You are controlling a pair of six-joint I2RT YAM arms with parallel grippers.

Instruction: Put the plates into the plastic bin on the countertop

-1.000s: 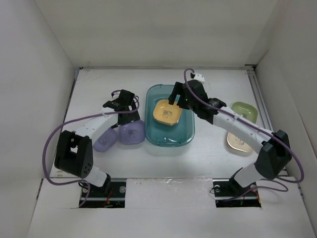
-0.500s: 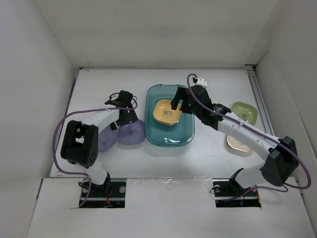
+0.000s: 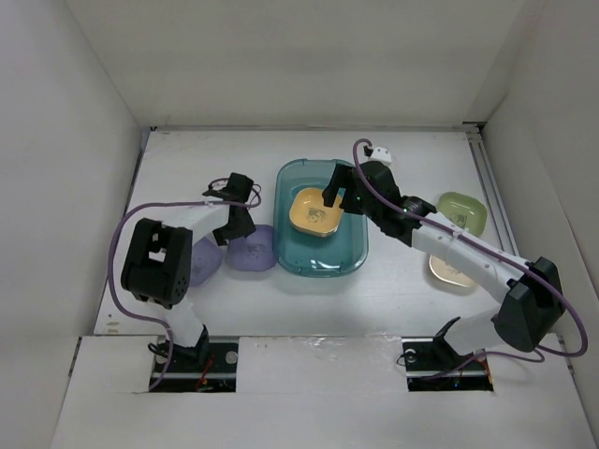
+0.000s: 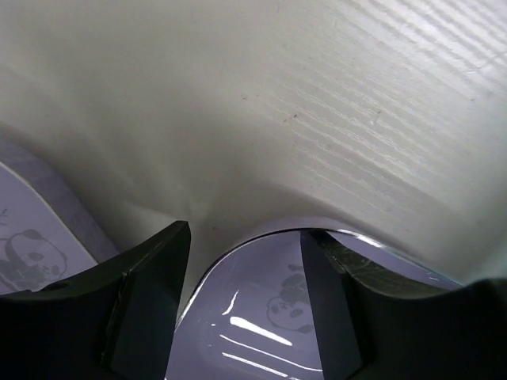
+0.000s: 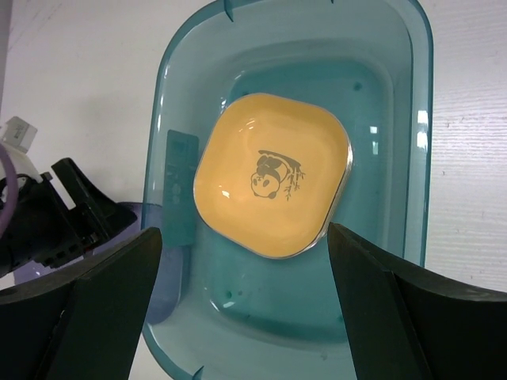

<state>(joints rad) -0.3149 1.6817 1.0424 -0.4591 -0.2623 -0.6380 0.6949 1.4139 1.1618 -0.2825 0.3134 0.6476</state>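
Left gripper (image 4: 245,261) straddled 1 purple plate (image 4: 269,317) on the countertop (image 4: 317,119); whether it pinched the rim was unclear. Right gripper (image 5: 245,236) hung spread wide above 1 yellow-orange plate (image 5: 273,174) lying in the plastic bin (image 5: 388,103).

Nearer purple plate (image 4: 261,309) running off bottom edge in left wrist view. Its right rim passing behind one finger (image 4: 329,309) of left gripper (image 4: 242,237), contact there not showing. Second purple plate (image 4: 32,237) being cut by left edge and by other finger. From above, left arm (image 3: 154,262) covering part of it, right arm (image 3: 449,245) overlapping cream plate (image 3: 449,274). Plastic bin (image 5: 400,158) getting clipped at top and bottom in right wrist view.
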